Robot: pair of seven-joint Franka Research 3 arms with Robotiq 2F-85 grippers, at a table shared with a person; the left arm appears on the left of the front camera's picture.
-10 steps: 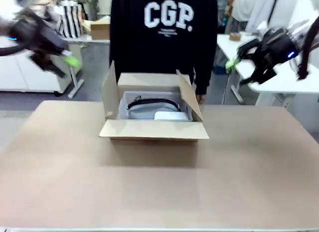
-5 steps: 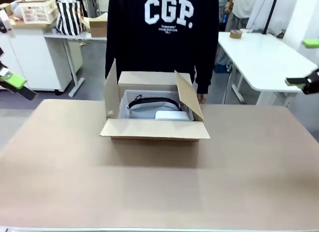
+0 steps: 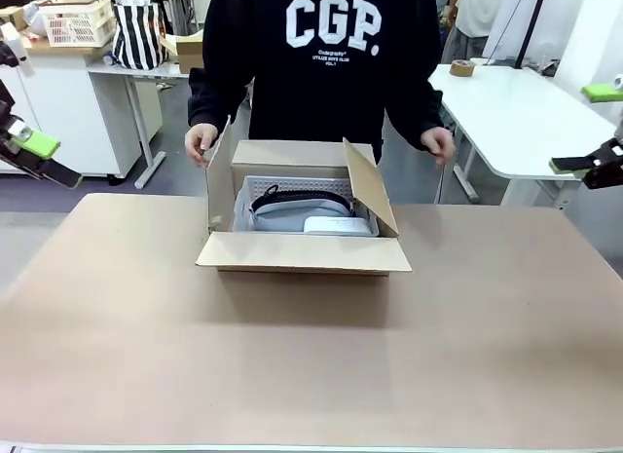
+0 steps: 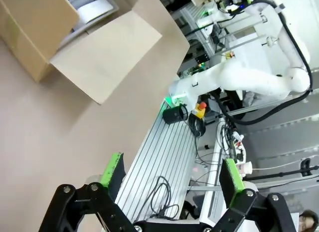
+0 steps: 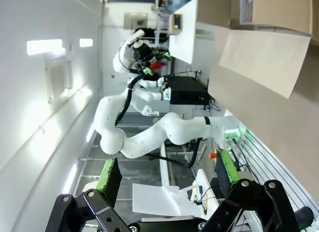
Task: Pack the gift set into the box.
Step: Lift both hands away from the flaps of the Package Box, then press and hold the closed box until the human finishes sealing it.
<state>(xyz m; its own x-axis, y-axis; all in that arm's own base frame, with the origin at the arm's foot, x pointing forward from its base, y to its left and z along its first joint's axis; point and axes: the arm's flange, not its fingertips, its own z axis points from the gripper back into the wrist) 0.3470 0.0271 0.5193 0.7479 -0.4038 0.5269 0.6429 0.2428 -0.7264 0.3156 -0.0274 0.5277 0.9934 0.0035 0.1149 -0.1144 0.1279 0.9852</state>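
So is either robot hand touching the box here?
Apart. In the front view the left hand and right hand sit at the picture's edges, well clear of the box; both wrist views show open, empty fingers.

Upright side flaps (image 3: 368, 185) and hands (image 3: 201, 141) hem the box (image 3: 302, 253) mouth

The person (image 3: 326, 58) wore a black sweatshirt lettered "CGP." in white; the left gripper (image 4: 172, 175) and right gripper (image 5: 166, 173) were black with green pads.

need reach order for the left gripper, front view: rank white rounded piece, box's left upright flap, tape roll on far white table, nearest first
From the left gripper, at picture left edge:
1. Left upright flap, box's near side.
2. White rounded piece, inside the box, right of centre.
3. Tape roll, far right.
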